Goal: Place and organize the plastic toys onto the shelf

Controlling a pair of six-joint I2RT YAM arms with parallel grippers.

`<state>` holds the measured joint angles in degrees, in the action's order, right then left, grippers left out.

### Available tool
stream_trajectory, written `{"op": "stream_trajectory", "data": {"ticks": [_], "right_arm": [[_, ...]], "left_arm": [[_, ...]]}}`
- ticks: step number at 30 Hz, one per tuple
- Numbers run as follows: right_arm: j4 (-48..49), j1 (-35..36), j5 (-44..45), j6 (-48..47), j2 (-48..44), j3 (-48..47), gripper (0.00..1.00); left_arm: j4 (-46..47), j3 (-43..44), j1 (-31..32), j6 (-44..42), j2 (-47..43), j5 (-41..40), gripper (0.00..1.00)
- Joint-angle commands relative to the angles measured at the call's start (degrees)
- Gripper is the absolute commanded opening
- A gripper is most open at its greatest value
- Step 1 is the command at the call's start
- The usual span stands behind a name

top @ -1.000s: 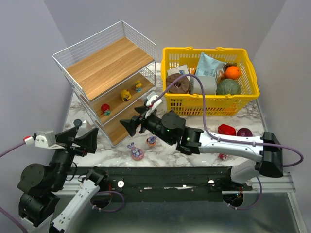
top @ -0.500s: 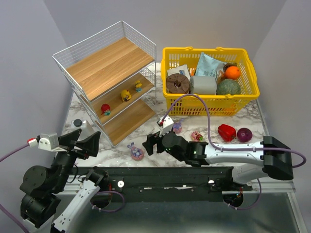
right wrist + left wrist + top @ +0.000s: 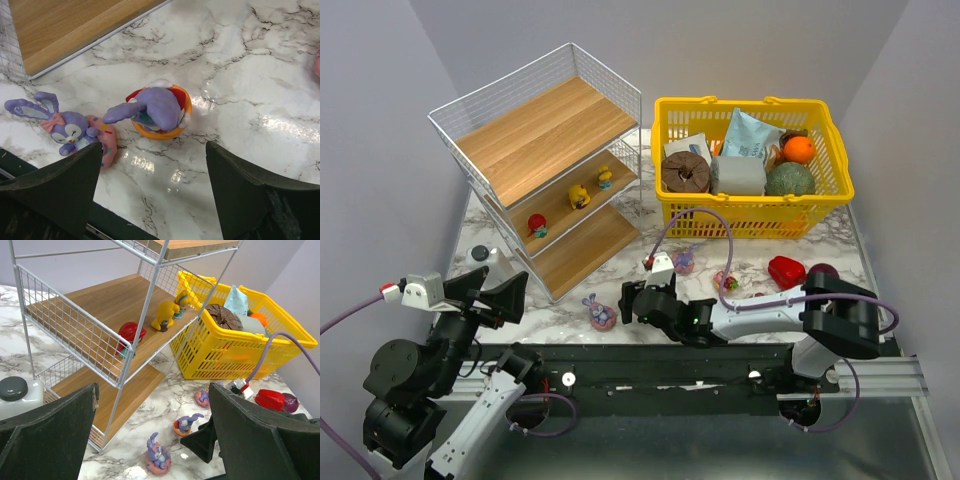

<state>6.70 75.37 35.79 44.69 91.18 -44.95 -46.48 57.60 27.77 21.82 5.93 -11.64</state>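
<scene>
The shelf [image 3: 545, 140] stands at the back left with a red toy [image 3: 537, 224] and two yellow toys [image 3: 579, 196] on its middle board. On the marble in front lie a purple bunny on a pink ring [image 3: 75, 132] and a purple toy in an orange ring [image 3: 159, 111]. My right gripper [image 3: 153, 162] is open and empty, low over the table, just short of the orange-ring toy. In the top view the right gripper [image 3: 628, 300] hides that toy. Two more pink toys [image 3: 685, 262] lie further right. My left gripper [image 3: 154, 392] is open and empty, held above the table's left front.
The yellow basket [image 3: 750, 215] of groceries stands at the back right. A red pepper [image 3: 786, 268] and a dark purple ball [image 3: 823, 270] lie by the right arm. A white bottle with a grey cap [image 3: 15, 395] stands by the shelf's near left corner.
My right arm has pulled back from the shelf front and dropped low to the table, ending by the orange-ring toy. The left arm has barely moved.
</scene>
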Motion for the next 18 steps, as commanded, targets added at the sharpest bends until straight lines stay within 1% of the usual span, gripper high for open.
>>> {"op": "stream_trajectory", "data": {"ticks": [1,6,10,14,18], "right_arm": [[11.6,0.3,4.7,0.2,2.2,3.5,0.89],[15.9,0.4,7.3,-0.1,5.0,3.8,0.86],[16.4,0.4,8.8,-0.2,7.3,2.0,0.83],[15.6,0.4,10.9,0.9,8.9,0.6,0.77],[14.9,0.4,12.1,1.5,10.2,-0.8,0.74]], "left_arm": [[-1.1,-0.5,0.1,-1.2,-0.6,0.9,0.99],[-1.1,-0.6,0.1,-1.2,-0.7,0.9,0.99],[-1.2,-0.6,0.1,-1.3,-0.7,0.7,0.99],[-1.2,-0.6,0.1,-1.3,-0.7,0.7,0.99],[-1.4,-0.5,0.1,-1.4,-0.8,0.3,0.99]]}}
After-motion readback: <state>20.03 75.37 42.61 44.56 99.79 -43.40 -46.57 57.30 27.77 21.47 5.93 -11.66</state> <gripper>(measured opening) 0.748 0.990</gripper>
